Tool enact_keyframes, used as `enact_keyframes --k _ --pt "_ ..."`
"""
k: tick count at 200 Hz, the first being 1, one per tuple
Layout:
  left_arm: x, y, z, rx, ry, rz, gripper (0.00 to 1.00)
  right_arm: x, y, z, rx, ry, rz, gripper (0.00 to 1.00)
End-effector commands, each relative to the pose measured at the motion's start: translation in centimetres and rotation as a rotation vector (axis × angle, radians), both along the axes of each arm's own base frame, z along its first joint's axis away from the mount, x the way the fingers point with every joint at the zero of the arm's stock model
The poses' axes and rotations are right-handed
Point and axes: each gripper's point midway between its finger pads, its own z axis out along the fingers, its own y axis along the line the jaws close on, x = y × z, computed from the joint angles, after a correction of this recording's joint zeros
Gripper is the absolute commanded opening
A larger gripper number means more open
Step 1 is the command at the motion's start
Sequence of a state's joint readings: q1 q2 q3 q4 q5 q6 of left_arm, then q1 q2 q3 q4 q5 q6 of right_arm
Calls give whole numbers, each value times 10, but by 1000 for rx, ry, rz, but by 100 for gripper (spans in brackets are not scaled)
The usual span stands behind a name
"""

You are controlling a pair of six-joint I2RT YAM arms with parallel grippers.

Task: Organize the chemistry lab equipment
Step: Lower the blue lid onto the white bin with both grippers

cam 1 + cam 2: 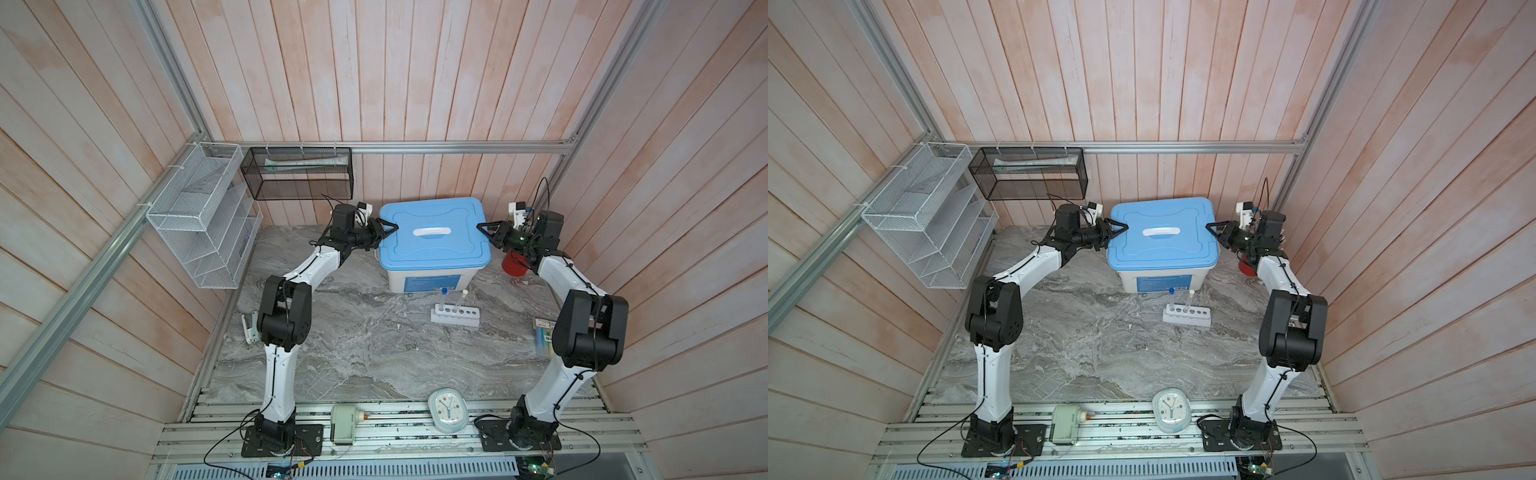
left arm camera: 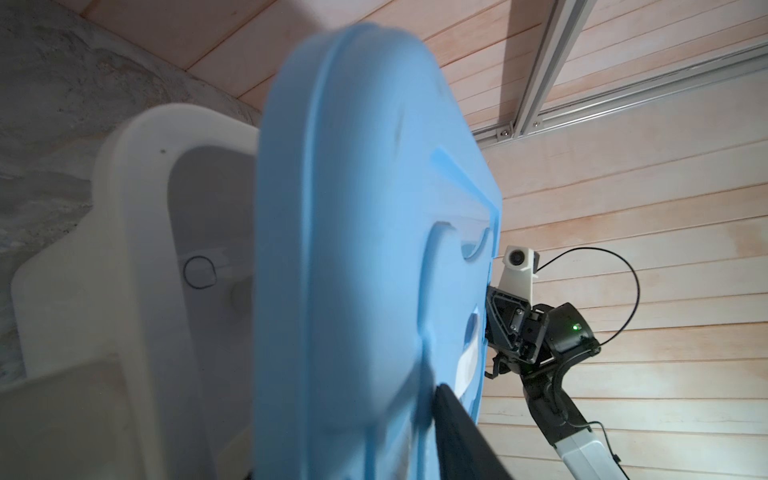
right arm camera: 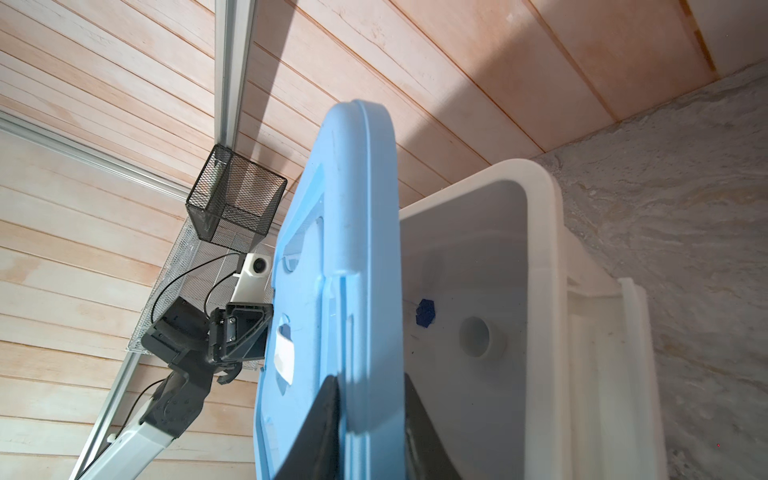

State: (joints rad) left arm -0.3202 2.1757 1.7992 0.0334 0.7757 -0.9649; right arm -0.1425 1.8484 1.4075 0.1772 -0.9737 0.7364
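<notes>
Two robot arms meet at a white storage bin [image 1: 397,280] at the back of the marble-patterned worktop [image 1: 353,357], one at each side of its blue lid [image 1: 432,245]. The right tool [image 1: 484,228] pinches the lid's edge between its dark fingers [image 3: 322,419], and both wrist views show the lid raised off the bin's rim. The left tool [image 1: 388,227] sits at the opposite edge (only one finger shows in its wrist view, so whether it grips cannot be told). Inside the bin lie a small white bowl [image 3: 480,336] and a blue hexagonal base [image 3: 424,311]. In front of the bin, a blue-capped test tube [image 1: 444,298] and a white-capped test tube [image 1: 461,300] stand in the white six-hole rack [image 1: 455,318]. A red cup [image 1: 514,266] stands just right of the bin, partly hidden by the right arm.
</notes>
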Motion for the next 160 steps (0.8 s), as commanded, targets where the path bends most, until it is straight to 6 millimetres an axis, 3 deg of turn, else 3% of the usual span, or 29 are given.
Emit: enact_keyframes --k 1,58,160 --pt "-15 -25 13 16 -48 -80 51 1 7 13 -7 -63 29 24" --pt "-12 -26 14 70 -40 -59 62 2 -2 7 -1 -52 8 24" --pt "4 -28 16 111 -53 -40 63 7 -3 -21 14 -6 13 24"
